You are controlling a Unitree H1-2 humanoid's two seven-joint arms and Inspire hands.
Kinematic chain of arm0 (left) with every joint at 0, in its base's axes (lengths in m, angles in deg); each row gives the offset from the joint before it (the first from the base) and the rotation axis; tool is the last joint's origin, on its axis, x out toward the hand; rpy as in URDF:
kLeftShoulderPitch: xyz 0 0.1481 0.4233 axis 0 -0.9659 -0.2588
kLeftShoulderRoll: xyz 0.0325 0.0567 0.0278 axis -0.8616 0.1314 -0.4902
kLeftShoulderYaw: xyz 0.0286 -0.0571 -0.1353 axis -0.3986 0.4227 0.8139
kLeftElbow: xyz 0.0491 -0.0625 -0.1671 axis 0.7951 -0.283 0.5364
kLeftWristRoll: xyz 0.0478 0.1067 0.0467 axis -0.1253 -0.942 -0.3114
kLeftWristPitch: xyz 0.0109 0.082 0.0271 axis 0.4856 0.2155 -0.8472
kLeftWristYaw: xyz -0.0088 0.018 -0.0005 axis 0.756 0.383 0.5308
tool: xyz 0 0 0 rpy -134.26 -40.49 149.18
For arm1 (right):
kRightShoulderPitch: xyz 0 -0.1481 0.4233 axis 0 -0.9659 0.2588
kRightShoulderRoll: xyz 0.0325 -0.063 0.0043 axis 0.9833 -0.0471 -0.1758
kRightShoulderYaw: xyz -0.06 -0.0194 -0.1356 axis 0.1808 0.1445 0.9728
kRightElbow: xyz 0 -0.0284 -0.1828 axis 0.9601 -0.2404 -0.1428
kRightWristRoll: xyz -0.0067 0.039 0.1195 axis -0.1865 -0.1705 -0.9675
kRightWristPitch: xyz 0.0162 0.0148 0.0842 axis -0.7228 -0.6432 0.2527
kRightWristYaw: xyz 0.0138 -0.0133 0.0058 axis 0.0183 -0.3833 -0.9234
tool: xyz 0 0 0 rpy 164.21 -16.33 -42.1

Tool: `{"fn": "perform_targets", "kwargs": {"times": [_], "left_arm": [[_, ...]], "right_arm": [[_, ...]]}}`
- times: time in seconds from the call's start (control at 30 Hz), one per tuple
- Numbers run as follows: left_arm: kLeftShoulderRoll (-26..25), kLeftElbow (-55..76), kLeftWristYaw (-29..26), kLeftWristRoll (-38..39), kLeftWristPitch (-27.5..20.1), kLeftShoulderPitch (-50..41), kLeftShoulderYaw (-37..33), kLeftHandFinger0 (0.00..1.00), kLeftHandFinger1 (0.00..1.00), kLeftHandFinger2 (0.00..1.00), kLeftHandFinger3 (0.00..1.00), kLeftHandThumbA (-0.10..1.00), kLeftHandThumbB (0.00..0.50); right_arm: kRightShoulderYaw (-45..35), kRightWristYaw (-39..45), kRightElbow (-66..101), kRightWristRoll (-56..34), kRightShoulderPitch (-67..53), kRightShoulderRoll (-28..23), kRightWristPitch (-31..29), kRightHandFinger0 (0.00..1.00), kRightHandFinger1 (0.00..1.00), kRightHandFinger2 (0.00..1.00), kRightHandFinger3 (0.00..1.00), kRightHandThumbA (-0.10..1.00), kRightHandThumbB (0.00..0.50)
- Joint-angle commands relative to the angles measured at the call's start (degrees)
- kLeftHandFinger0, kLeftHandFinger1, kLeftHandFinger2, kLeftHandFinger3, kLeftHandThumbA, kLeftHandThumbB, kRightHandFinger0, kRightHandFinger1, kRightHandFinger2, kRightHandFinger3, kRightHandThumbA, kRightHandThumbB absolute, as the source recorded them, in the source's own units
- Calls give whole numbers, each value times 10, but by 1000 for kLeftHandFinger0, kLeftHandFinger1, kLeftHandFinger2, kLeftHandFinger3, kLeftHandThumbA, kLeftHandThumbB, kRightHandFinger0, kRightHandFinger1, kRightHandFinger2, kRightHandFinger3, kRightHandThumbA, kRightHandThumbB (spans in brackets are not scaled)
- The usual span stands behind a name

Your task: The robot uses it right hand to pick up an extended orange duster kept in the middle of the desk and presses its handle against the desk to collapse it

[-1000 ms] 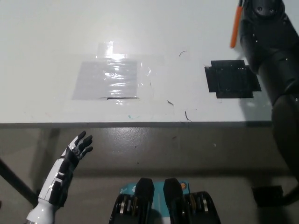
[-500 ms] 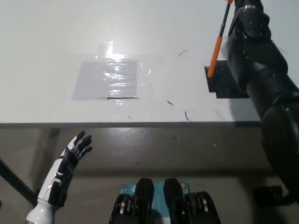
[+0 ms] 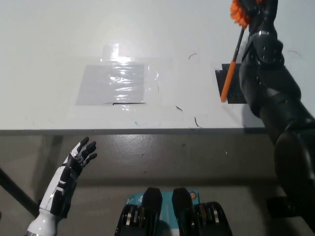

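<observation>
Orange duster (image 3: 231,73): I hold it near-upright in the black right hand (image 3: 261,19), handle end on the counter (image 3: 49,39) at the black patch (image 3: 236,83) for pressing; grip hidden. White left hand (image 3: 78,157): spread, idle below the counter edge.

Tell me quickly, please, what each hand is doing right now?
Left hand: open, holding nothing, below the desk edge.
Right hand: shut on the orange duster.
</observation>
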Motion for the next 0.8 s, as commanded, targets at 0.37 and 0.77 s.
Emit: {"fn": "perform_targets", "kwargs": {"times": [0.37,0.77], "left_arm": [[-8,20,5,3,-8,6,5,1000,1000,1000,1000,1000,253],[-7,25,6,6,-5,0,4,1000,1000,1000,1000,1000,259]], "right_arm": [[93,-70,22,45,-87,30,-27,0,18,250,185,-100,142],[138,4,-62,51,-113,16,20,2,137,317,137,-48,130]]}}
